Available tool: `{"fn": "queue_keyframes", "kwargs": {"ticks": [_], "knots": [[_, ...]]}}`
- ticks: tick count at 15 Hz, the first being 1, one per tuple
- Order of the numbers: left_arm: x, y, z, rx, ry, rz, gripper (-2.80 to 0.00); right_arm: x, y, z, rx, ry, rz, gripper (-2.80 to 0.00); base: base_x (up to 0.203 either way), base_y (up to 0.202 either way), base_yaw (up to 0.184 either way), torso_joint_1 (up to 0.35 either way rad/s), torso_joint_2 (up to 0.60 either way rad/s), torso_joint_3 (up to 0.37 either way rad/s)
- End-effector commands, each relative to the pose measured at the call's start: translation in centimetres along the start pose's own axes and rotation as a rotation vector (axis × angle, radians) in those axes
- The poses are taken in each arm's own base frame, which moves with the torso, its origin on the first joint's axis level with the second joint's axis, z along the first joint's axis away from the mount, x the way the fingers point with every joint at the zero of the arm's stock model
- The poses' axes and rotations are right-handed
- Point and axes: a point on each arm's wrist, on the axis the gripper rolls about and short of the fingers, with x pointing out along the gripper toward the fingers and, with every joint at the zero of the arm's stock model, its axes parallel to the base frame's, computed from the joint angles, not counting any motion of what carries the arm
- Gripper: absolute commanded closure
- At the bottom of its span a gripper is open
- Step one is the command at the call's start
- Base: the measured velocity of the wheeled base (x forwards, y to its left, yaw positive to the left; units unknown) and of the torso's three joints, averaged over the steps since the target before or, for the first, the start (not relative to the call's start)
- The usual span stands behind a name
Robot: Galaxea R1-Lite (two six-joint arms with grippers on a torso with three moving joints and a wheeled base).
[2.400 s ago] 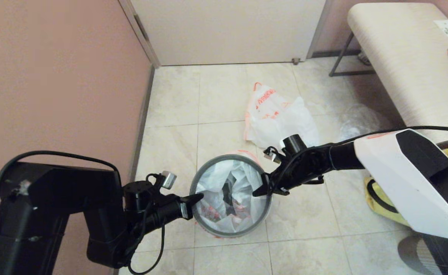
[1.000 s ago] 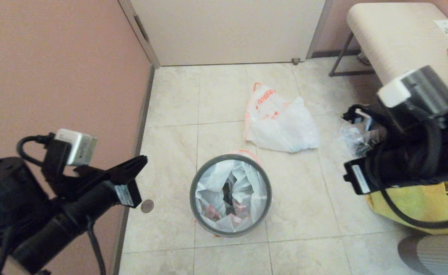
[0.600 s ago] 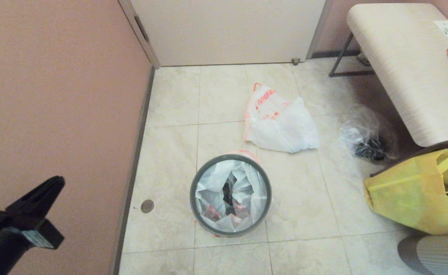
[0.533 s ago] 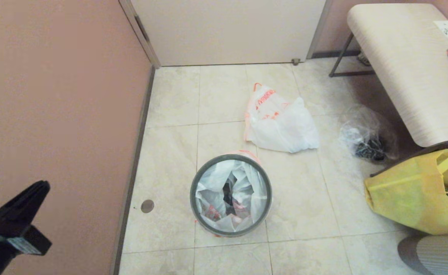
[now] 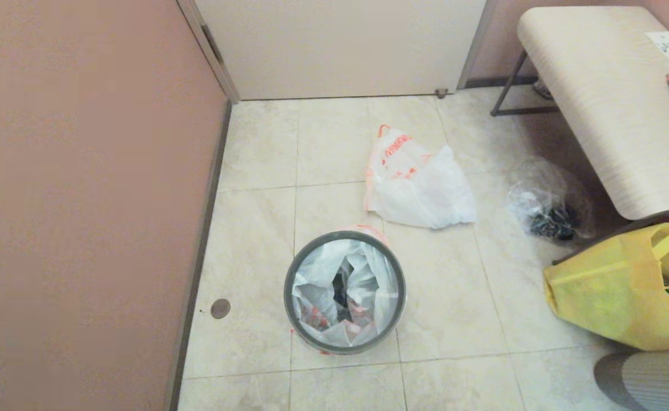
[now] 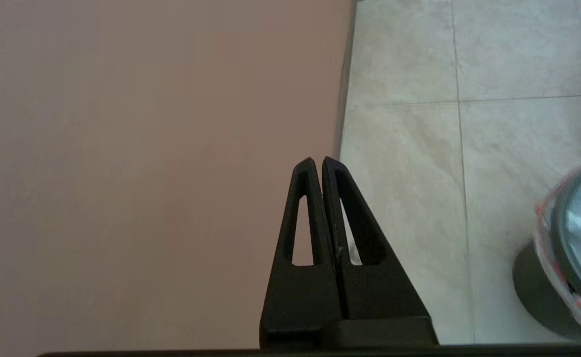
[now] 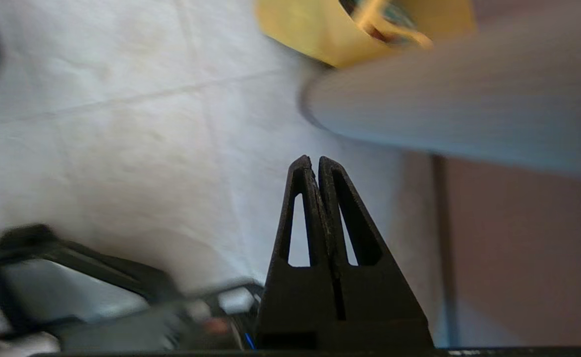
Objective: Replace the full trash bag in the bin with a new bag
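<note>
The bin (image 5: 345, 292) stands on the tiled floor (image 5: 254, 240), lined with the new bag (image 5: 343, 285). Behind it to the right, the full trash bag (image 5: 417, 182) lies apart. The left end effector (image 6: 318, 161) and right end effector (image 7: 310, 159) are pinched closed, holding nothing.

Both arms are out of the head view. Left pincer (image 6: 318, 161): seen only by its own wrist camera; the two black fingers (image 6: 303, 213) are pressed together along their length, tips meeting, nothing between them. Right pincer (image 7: 311, 159): likewise seen only by its wrist camera; fingers (image 7: 298, 213) closed flat against each other, nothing gripped. Part of the robot's own body (image 7: 87, 292) shows blurred beside the right pincer.
</note>
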Motion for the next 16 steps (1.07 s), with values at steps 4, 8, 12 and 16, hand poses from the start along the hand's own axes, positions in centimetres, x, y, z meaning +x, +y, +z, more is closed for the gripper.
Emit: {"fn": "queue_keyframes", "kwargs": {"ticks": [4,8,12,16], "knots": [[-1.9,0.1,-1.1,-0.126,0.028,-0.099,0.0,-1.4,0.1,-7.4,-0.033,-0.116,-0.031,0.0,0.0,0.0,0.0,0.0,0.0,0.0],[-2.5,-0.1,-0.1,-0.122,0.099,-0.342,0.0,0.3,1.1,-9.4,-0.094,-0.12,0.065,0.0,0.0,0.0,0.0,0.01,0.0,0.0],[-3.8,0.2,-1.7,-0.109,0.105,-0.431,0.0,3.9,2.5,-10.6,-0.108,-0.148,0.161,0.0,0.0,0.0,0.0,0.0,0.0,0.0],[-4.9,0.0,-5.5,-0.104,0.101,-0.439,0.0,7.9,4.2,-11.7,-0.079,-0.387,0.274,0.0,0.0,0.0,0.0,0.0,0.0,0.0]]}}
